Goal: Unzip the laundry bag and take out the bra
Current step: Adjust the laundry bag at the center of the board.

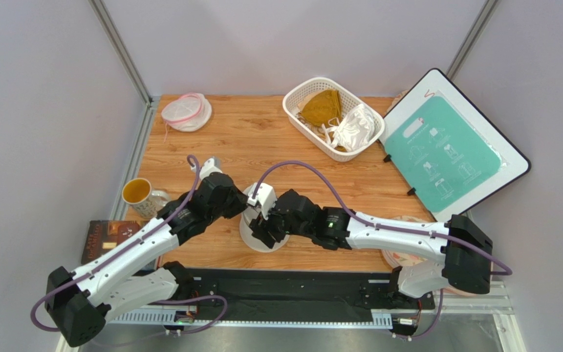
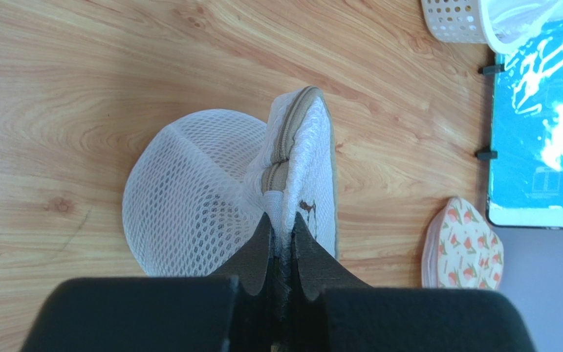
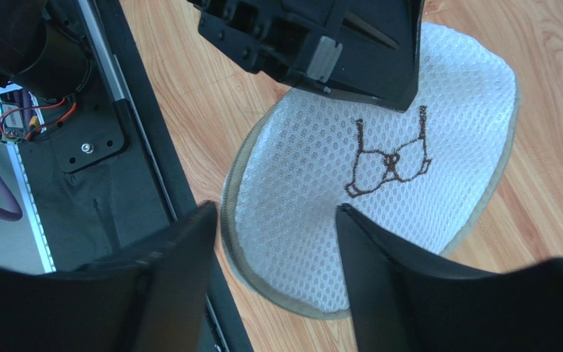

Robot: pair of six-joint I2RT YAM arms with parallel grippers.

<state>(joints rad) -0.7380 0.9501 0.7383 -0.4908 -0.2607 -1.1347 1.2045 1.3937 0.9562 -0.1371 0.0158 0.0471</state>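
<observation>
The laundry bag [image 1: 256,240] is a white mesh drum lying near the table's front edge, between both grippers. My left gripper [image 2: 282,220] is shut on a pinched fold of the bag's mesh [image 2: 189,198], just below the tan zipper tape [image 2: 292,125]. In the top view the left gripper [image 1: 250,215] sits at the bag's left side. My right gripper [image 3: 277,213] is open and empty, hovering over the bag's round flat end [image 3: 299,183], which bears a brown bra drawing [image 3: 389,158]; the top view shows it [image 1: 267,232] on the bag's right. The pink bra is hidden.
A white basket [image 1: 295,110] at the back holds a mustard bra [image 1: 321,106] and a white bra [image 1: 354,128]. A small pink-rimmed mesh pouch [image 1: 187,111] lies back left. A mug [image 1: 139,193] stands left, a teal board [image 1: 450,150] right, a floral pouch [image 2: 462,242] near right.
</observation>
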